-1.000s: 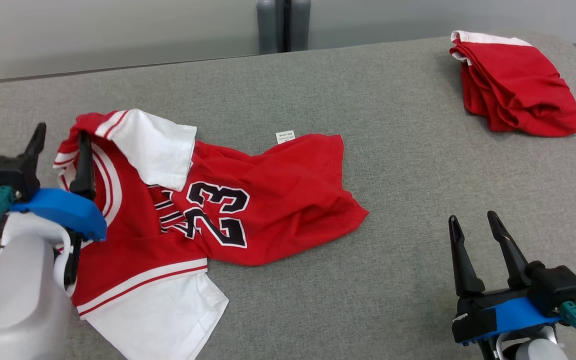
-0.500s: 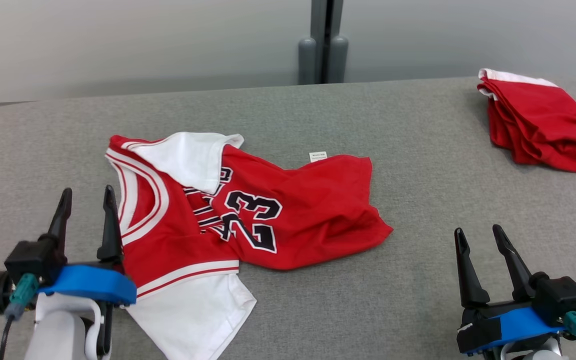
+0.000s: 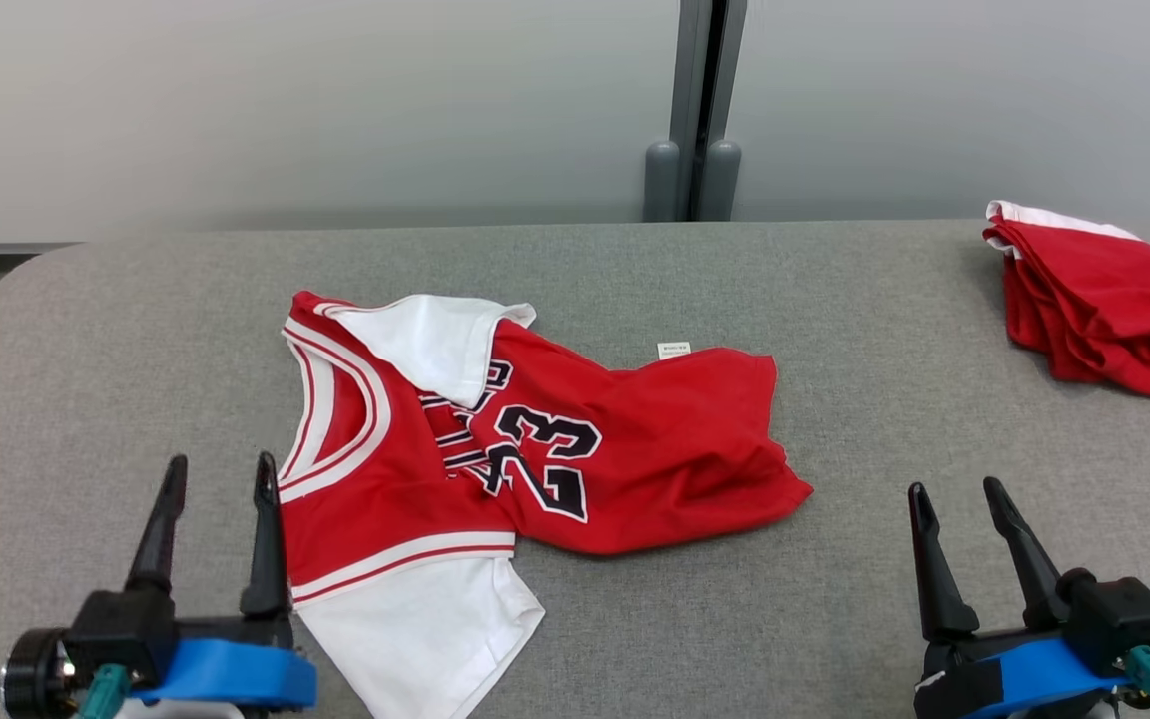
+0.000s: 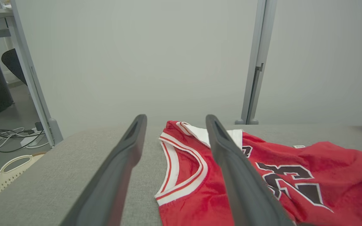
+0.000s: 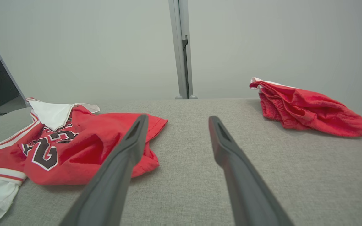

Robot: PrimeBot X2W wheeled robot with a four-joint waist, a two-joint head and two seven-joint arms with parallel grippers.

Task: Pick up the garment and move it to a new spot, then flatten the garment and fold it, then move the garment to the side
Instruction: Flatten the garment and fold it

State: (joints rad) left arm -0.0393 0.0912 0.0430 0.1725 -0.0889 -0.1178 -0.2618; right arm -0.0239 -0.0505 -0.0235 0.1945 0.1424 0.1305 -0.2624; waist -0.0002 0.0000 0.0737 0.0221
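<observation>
- Head view: the crumpled red jersey [image 3: 635, 459] lies left of centre on the grey table [image 3: 835, 290]. The left gripper [image 3: 221, 469] is just beside it and the right gripper [image 3: 956, 489] well apart, both spread and empty.
- Left wrist view: the jersey's neckline shows between the parted fingers.
- Right wrist view: the jersey lies left of the parted fingers, the red shorts [image 5: 309, 106] right.

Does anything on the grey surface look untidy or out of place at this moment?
Yes. The jersey lies askew and rumpled: a white sleeve is flipped over its chest, hiding part of the lettering, and its label sticks out. A second red garment sits bunched at the far right edge.
</observation>
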